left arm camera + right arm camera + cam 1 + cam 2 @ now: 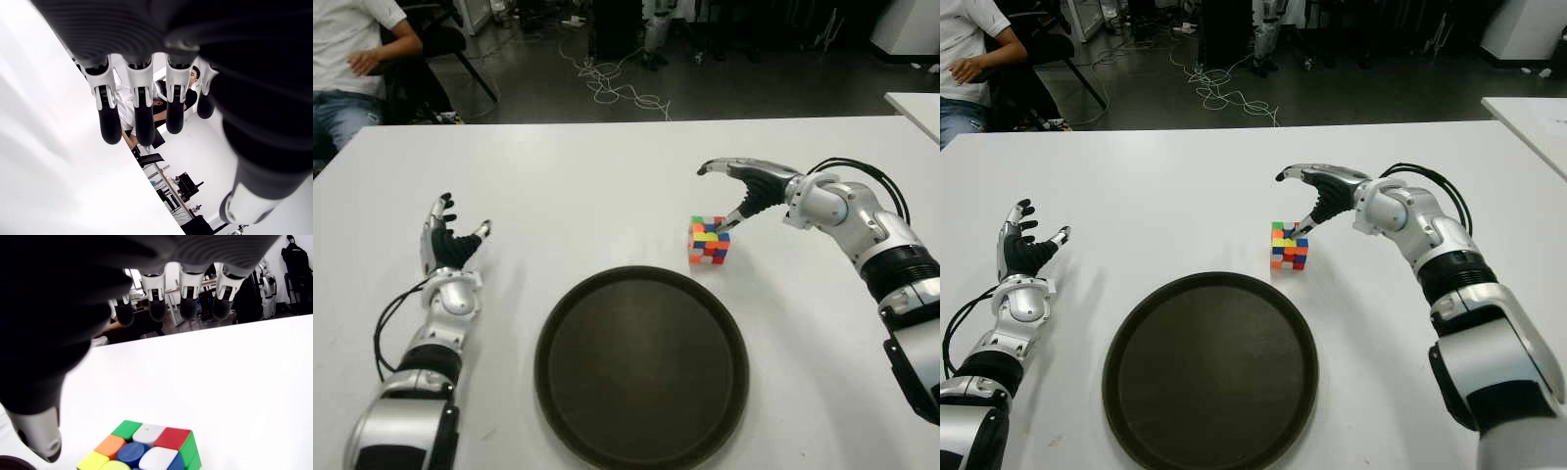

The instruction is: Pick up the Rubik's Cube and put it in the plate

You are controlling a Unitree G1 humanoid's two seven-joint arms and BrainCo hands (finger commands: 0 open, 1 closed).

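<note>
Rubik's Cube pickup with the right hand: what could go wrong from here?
1. The right hand is open above the Rubik's Cube, thumb beside it; closing off-centre may push the cube across the table instead of gripping it.
2. The cube sits just beyond the plate rim; a nudge could knock it against the rim.
3. The left hand shows open, left of the plate, too far off to help.

My arms are silver-grey shells with black joint bands. My right hand (749, 191) has a ribbed black palm and pale fingers with smooth black tips (black cables loop behind its wrist); my left hand (450, 245) matches, cable trailing too.
</note>
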